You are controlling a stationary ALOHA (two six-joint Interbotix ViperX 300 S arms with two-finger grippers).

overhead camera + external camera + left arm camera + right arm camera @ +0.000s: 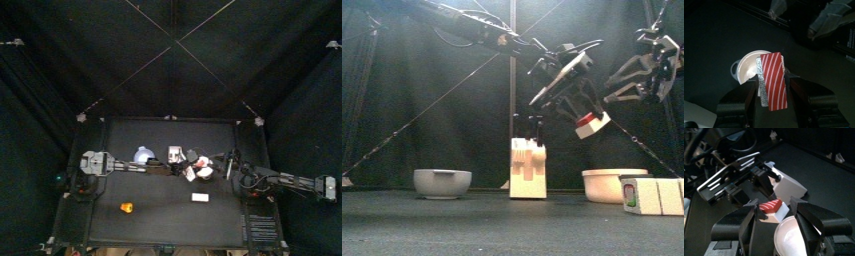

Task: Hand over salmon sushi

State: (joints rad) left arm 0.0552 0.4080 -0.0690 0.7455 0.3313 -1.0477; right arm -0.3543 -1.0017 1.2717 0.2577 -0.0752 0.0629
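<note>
Top view: camera high overhead, facing down at a slant; the table point(160, 200) appears small and distant. Front view: camera at table height on the front edge, facing level across it, close to the objects. Wrist views: each camera rides its own arm, looking along the jaws at close range (both show the sushi point(773, 80), shared also with the front view).
</note>
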